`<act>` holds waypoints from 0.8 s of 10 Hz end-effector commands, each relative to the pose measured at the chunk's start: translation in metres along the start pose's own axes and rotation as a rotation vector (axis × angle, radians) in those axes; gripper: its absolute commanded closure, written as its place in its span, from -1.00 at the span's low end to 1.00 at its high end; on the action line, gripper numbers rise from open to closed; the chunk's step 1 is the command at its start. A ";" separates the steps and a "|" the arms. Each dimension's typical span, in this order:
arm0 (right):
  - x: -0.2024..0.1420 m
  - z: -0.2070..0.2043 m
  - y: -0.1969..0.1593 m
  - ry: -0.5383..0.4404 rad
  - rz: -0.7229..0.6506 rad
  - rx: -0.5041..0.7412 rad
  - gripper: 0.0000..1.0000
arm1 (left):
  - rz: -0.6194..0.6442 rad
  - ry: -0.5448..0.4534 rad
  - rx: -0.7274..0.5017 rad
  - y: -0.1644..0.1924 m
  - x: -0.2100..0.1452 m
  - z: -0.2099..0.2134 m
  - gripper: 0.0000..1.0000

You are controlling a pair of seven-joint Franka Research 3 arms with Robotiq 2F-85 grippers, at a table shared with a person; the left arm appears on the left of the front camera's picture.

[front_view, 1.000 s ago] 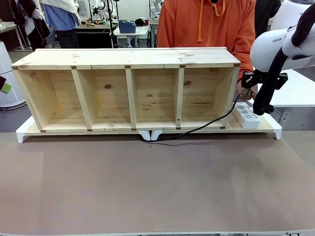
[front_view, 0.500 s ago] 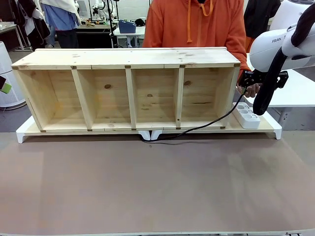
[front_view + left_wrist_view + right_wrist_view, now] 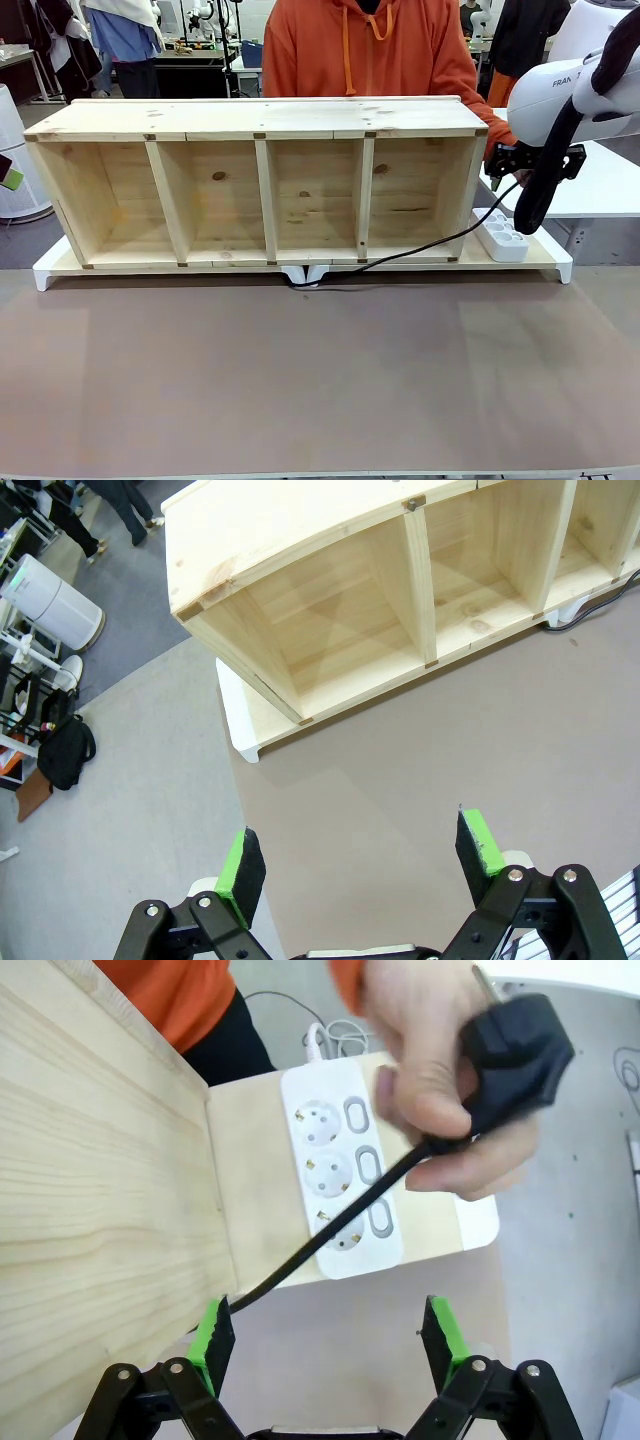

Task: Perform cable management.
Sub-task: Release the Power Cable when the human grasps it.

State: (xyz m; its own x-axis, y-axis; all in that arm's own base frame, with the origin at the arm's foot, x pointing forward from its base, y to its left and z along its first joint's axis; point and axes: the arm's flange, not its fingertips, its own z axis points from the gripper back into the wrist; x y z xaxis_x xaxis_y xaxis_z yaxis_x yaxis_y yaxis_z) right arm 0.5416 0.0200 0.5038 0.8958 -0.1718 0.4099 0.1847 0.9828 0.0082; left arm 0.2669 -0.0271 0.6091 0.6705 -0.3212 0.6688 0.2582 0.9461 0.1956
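The right claw stood released and empty. Just ahead of it, a person's hand partly hid the cable plug above the power strip. The left claw hung open over the desk.

One wooden shelf with four open compartments. One black cable, its one plug held in one hand. One white power strip showing three sockets. Two robot grippers, left and right, each with two green-padded fingers.
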 end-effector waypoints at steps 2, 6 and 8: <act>0.000 0.000 0.000 0.003 -0.004 -0.001 -0.94 | -0.001 0.000 0.003 0.000 0.000 0.000 -1.00; 0.000 0.000 0.000 0.003 -0.004 -0.001 -0.94 | -0.001 0.000 0.003 0.000 0.000 0.000 -1.00; 0.000 0.000 0.000 0.003 -0.004 -0.001 -0.94 | -0.001 0.000 0.003 0.000 0.000 0.000 -1.00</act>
State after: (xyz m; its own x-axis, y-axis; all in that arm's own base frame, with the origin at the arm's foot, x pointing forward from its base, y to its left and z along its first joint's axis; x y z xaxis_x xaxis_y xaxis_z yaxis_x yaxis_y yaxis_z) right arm 0.5416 0.0200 0.5038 0.8958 -0.1719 0.4099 0.1848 0.9827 0.0082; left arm 0.2669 -0.0271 0.6091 0.6705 -0.3212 0.6688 0.2582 0.9461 0.1956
